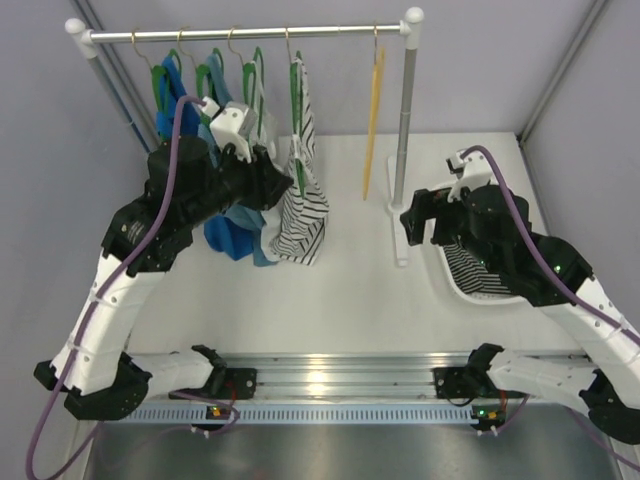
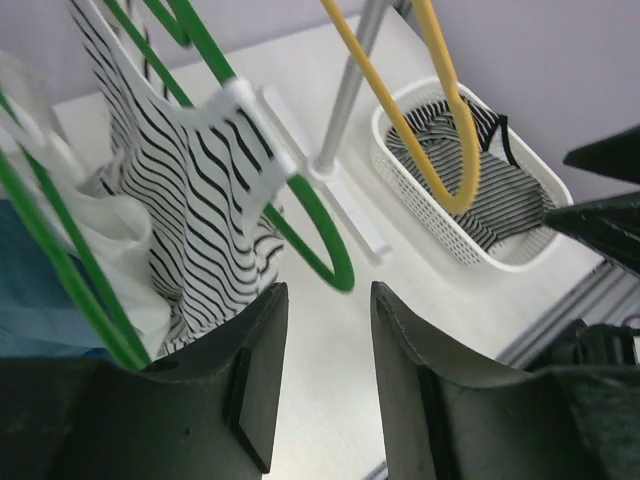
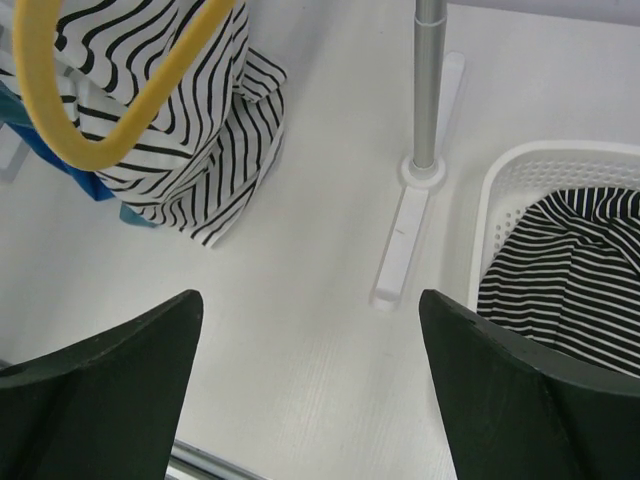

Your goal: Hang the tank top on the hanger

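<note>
tank top (image 1: 302,200): white with thin dark stripes, hanging on the hanger at the rail, its lower part drooping toward the surface; in the left wrist view one shoulder strap lies over the hanger's sloping arm.
hanger (image 2: 325,232): green, hooked on the rail; its rounded end sticks out bare past the strap.
left tool (image 2: 327,300): up at the rack just beside the tank top, jaws parted with a clear gap and nothing between them; whether a finger brushes the cloth cannot be told.
right tool (image 3: 310,310): above the surface next to the basket, jaws spread wide, holding nothing.
rail (image 1: 250,33): silver bar across the back, carried on upright posts, several green hangers hooked along it.
blue tops (image 1: 225,235): hanging left of the tank top, partly hidden by the left arm.
white top (image 2: 105,225): plain, hanging between the blue tops and the tank top.
yellow hanger (image 1: 375,120): bare, on the rail to the right of the tank top and apart from it.
basket (image 3: 540,152): white, perforated walls, on the surface right of the rack's right post.
striped garment (image 3: 570,260): dark with thin pale stripes, crumpled inside the basket.
surface (image 1: 350,300): white.
</note>
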